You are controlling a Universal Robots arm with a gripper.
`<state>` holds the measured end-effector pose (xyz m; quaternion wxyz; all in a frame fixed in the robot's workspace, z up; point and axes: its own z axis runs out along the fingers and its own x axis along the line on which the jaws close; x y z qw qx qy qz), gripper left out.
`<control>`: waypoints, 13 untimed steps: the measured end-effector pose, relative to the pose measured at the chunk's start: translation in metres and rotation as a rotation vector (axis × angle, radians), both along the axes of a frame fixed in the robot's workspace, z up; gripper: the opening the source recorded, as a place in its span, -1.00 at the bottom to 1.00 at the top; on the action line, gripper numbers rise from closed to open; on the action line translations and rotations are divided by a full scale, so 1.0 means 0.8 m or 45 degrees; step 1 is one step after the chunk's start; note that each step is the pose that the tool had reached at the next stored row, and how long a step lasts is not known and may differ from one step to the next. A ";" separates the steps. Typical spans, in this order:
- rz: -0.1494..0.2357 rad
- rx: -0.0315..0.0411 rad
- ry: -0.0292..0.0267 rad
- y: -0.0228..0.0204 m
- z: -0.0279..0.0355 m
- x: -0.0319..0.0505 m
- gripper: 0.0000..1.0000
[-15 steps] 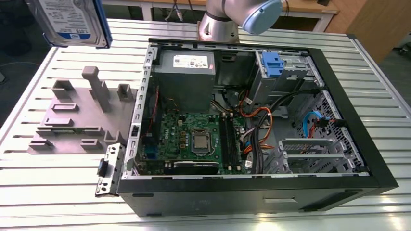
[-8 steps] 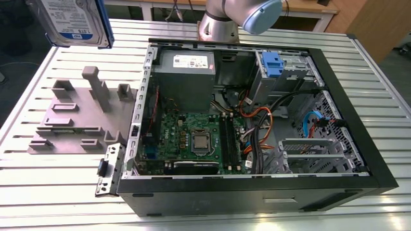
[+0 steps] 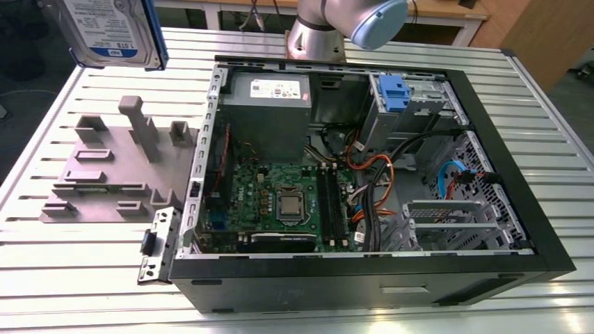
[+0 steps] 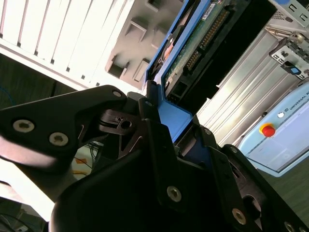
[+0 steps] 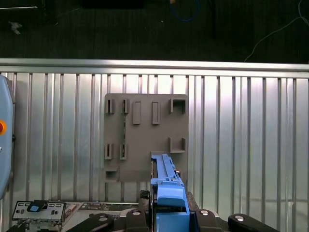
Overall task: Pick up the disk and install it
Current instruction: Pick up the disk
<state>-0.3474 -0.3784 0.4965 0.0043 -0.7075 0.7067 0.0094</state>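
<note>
The disk point(image 3: 111, 31), a silver drive with a white-and-blue label and blue rails, hangs high over the table's far corner at the exterior view's left, above the grey holder plate point(image 3: 107, 174). In the second wrist view my gripper point(image 4: 176, 121) is shut on the blue carrier end of the disk point(image 4: 193, 43), whose green circuit side shows. In the first wrist view the disk point(image 5: 166, 183) stands edge-on between the black fingers point(image 5: 137, 217), over the grey holder plate point(image 5: 145, 135).
The open computer case point(image 3: 371, 268) lies on the slatted table with its motherboard point(image 3: 278, 202), grey power supply point(image 3: 267, 104) and blue-latched drive bay point(image 3: 394, 94) exposed. The arm's base point(image 3: 320, 35) stands behind the case. A pendant with a red button point(image 4: 267, 129) lies nearby.
</note>
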 end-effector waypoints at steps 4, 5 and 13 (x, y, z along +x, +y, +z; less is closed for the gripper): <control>0.000 0.0000 0.0000 0.0000 0.0000 0.003 -0.26; 0.000 0.0001 0.0000 0.0000 0.0000 0.003 -0.26; 0.000 0.0000 0.0000 0.0000 0.0000 0.008 -0.26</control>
